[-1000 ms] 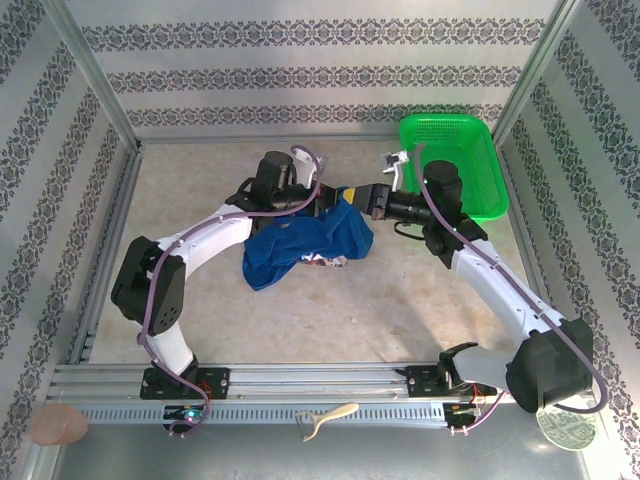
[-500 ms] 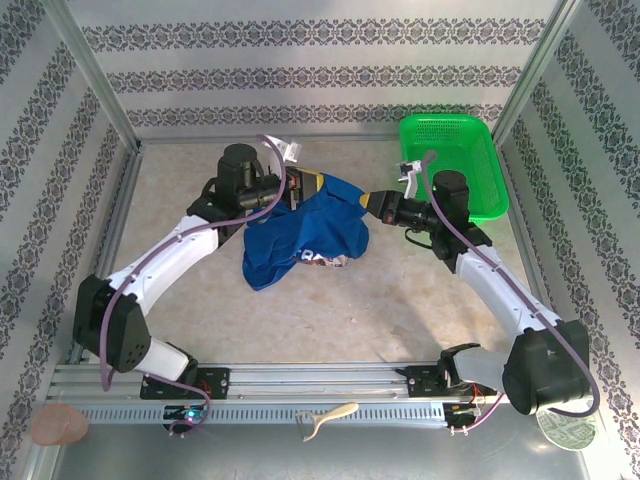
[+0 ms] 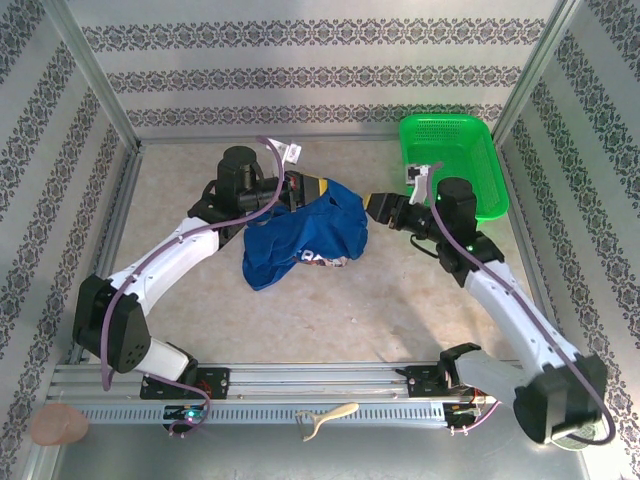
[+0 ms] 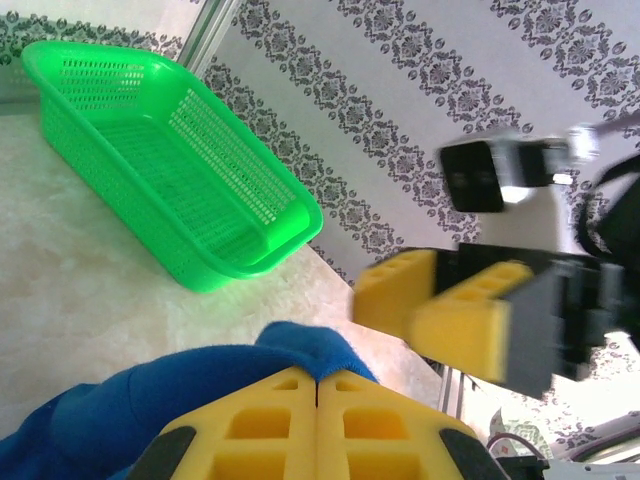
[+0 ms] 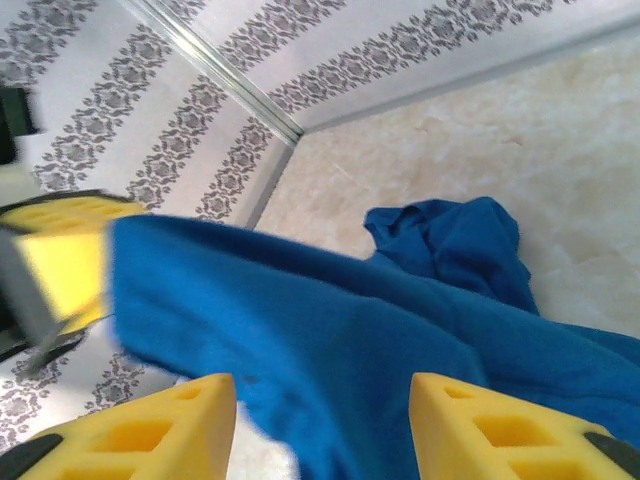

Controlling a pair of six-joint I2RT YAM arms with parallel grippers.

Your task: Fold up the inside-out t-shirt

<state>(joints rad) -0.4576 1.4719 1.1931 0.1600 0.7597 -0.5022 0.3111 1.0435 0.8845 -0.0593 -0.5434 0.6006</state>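
Observation:
The inside-out t-shirt [image 3: 300, 238] is a royal-blue heap in the middle of the table, with a bit of white and red print [image 3: 322, 260] showing at its near edge. My left gripper [image 3: 318, 188] is shut on the shirt's upper edge and holds it lifted. In the left wrist view blue cloth [image 4: 150, 405] bulges out from the closed yellow fingertips of that gripper [image 4: 318, 380]. My right gripper [image 3: 376, 207] stands open just right of the shirt, apart from it. In the right wrist view, the cloth [image 5: 330, 320] hangs beyond the right gripper's [image 5: 322, 400] spread fingers.
A green plastic basket [image 3: 492, 185] sits at the back right corner, close behind the right wrist; the left wrist view shows its mesh wall [image 4: 130, 190]. Patterned walls close in the table on three sides. A metal rail runs along the near edge.
My right gripper has opened, let go of the shirt and drawn back to the right. The left gripper, still shut on the cloth, shifted slightly left as its arm stretched out.

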